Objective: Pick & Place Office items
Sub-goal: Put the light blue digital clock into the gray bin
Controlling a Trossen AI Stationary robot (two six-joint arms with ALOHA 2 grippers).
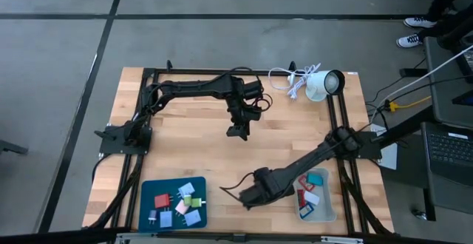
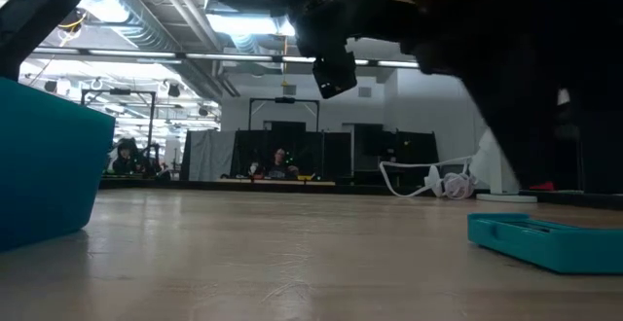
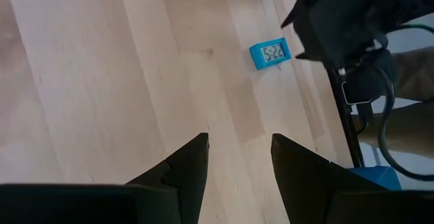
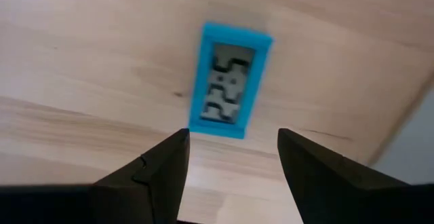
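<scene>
A small blue digital clock (image 4: 229,91) with a grey display lies flat on the wooden table, also visible as the clock (image 3: 270,53) in the left wrist view. My right gripper (image 4: 234,134) is open just above and short of it, a finger on either side of its near end, touching nothing. From above, the right gripper (image 1: 246,198) is near the table's near edge and hides the clock. My left gripper (image 1: 238,131) hangs open over the table's middle, well above the wood (image 2: 331,73). Several small colourful items (image 1: 177,203) lie in a blue tray.
The blue tray (image 1: 148,188) sits at the near left; a greyish-white bin (image 1: 329,213) with red and teal pieces sits at the near right. A white lamp (image 1: 321,85) and its cord lie at the far right corner. Bare wood lies between the arms.
</scene>
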